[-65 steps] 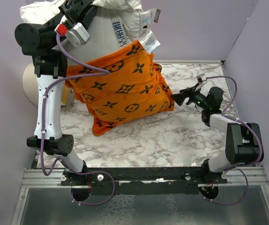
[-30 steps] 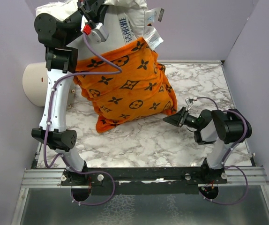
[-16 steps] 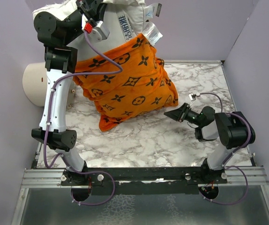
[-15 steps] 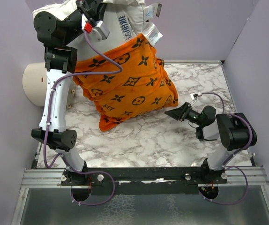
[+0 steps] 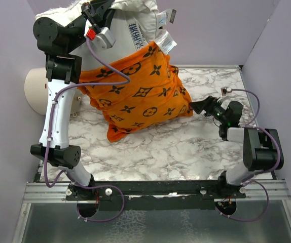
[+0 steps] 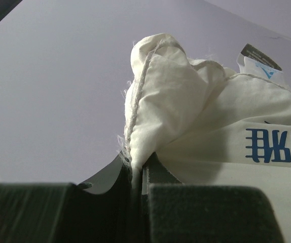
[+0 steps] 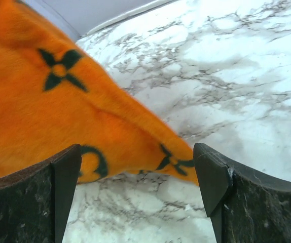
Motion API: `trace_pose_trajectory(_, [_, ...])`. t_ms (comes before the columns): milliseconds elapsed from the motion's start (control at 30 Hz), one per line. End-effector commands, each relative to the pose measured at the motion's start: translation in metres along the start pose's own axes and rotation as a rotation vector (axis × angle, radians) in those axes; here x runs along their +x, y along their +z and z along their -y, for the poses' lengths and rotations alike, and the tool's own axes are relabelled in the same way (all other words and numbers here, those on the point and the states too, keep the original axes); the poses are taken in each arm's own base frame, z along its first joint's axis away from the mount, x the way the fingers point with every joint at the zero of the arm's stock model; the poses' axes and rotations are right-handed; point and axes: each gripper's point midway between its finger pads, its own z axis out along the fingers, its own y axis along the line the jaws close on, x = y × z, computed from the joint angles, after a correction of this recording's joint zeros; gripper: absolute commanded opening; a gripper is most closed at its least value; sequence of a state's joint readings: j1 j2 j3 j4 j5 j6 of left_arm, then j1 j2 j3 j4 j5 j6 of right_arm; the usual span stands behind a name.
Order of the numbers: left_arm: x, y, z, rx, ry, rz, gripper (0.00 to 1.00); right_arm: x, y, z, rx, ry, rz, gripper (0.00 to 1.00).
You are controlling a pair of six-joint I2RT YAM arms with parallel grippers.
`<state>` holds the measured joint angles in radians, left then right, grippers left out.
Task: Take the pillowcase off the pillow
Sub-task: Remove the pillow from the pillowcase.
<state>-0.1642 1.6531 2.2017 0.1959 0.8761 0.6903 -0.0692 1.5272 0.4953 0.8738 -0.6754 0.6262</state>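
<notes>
The right gripper [image 5: 196, 106], just as wide a moment ago, now gapes at the lone pillowcase's [image 5: 140, 98] right corner. Above the pillowcase, the left gripper [image 6: 138, 172] stays clamped on the single pillow [image 5: 135, 20].

The right tool [image 5: 193, 107] has moved up to the pillowcase [image 5: 140, 96] corner, and its jaws have stayed wide.

- One pillow [image 5: 135, 17], white.
- One pillowcase [image 5: 140, 96], orange with black motifs.
- At least two tags [image 5: 166, 43] on the pillow's edge; the cluster is too bunched for a sure count.
- One cream cylinder [image 5: 34, 91].
- Two arms: the left arm [image 5: 57, 116] and the right arm [image 5: 259, 149].
- Two tools: the left tool [image 6: 138, 172] and the right tool [image 7: 137, 152].
- One marble surface [image 5: 186, 147].
</notes>
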Motion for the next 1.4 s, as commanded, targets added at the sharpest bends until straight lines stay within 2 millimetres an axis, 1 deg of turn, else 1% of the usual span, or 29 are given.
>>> trace_pose_trajectory(0, [-0.145, -0.029, -0.099, -0.260, 0.406, 0.204, 0.00, 0.011, 0.011, 0.022, -0.005, 0.057, -0.044, 0.91])
trace_pose_trajectory(100, [-0.148, -0.030, -0.101, -0.267, 0.409, 0.204, 0.00, 0.022, 0.014, 0.023, -0.075, 0.142, -0.065, 0.95])
trace_pose_trajectory(200, [-0.148, -0.030, -0.101, -0.266, 0.412, 0.207, 0.00, 0.038, 0.017, 0.018, -0.176, 0.223, -0.108, 0.96])
trace_pose_trajectory(233, [-0.147, -0.030, -0.100, -0.264, 0.410, 0.208, 0.00, 0.039, 0.016, 0.012, -0.221, 0.241, -0.107, 0.95])
trace_pose_trajectory(267, [-0.144, -0.029, -0.099, -0.261, 0.422, 0.203, 0.00, 0.040, 0.009, -0.006, -0.365, 0.285, -0.080, 0.87])
trace_pose_trajectory(333, [-0.142, -0.029, -0.099, -0.263, 0.433, 0.199, 0.00, 0.048, 0.007, -0.008, -0.397, 0.323, -0.112, 0.80])
trace_pose_trajectory(433, [-0.141, -0.028, -0.099, -0.267, 0.437, 0.199, 0.00, 0.062, 0.006, -0.010, -0.405, 0.316, -0.144, 0.75])
trace_pose_trajectory(500, [-0.139, -0.028, -0.099, -0.267, 0.437, 0.199, 0.00, 0.069, 0.008, -0.012, -0.415, 0.323, -0.171, 0.70])
trace_pose_trajectory(567, [-0.137, -0.027, -0.100, -0.270, 0.437, 0.196, 0.00, 0.075, 0.010, -0.014, -0.422, 0.327, -0.185, 0.64])
trace_pose_trajectory(700, [-0.136, -0.026, -0.105, -0.282, 0.441, 0.187, 0.00, 0.083, 0.012, -0.023, -0.454, 0.318, -0.216, 0.57])
trace_pose_trajectory(767, [-0.130, -0.024, -0.106, -0.286, 0.447, 0.174, 0.00, 0.086, 0.011, -0.030, -0.471, 0.309, -0.232, 0.52])
trace_pose_trajectory(867, [-0.117, -0.021, -0.106, -0.291, 0.466, 0.146, 0.00, 0.087, 0.005, -0.038, -0.477, 0.299, -0.234, 0.41])
trace_pose_trajectory(967, [-0.099, -0.018, -0.108, -0.306, 0.492, 0.110, 0.00, 0.087, -0.003, -0.045, -0.471, 0.293, -0.227, 0.29])
trace_pose_trajectory(1033, [-0.091, -0.017, -0.114, -0.323, 0.506, 0.094, 0.00, 0.083, -0.007, -0.050, -0.467, 0.290, -0.214, 0.18])
trace_pose_trajectory(1067, [-0.082, -0.015, -0.114, -0.328, 0.503, 0.084, 0.00, 0.081, -0.009, -0.052, -0.462, 0.289, -0.203, 0.09])
trace_pose_trajectory(1100, [-0.078, -0.014, -0.115, -0.334, 0.504, 0.080, 0.00, 0.080, -0.010, -0.053, -0.455, 0.291, -0.193, 0.02])
trace_pose_trajectory(1200, [-0.075, -0.013, -0.118, -0.342, 0.506, 0.076, 0.00, 0.074, -0.011, -0.056, -0.439, 0.286, -0.159, 0.01])
trace_pose_trajectory(1300, [-0.079, -0.014, -0.119, -0.338, 0.510, 0.078, 0.00, 0.067, -0.012, -0.058, -0.425, 0.277, -0.124, 0.01])
trace_pose_trajectory(1367, [-0.080, -0.015, -0.119, -0.331, 0.528, 0.077, 0.00, 0.062, -0.011, -0.055, -0.393, 0.285, -0.095, 0.01])
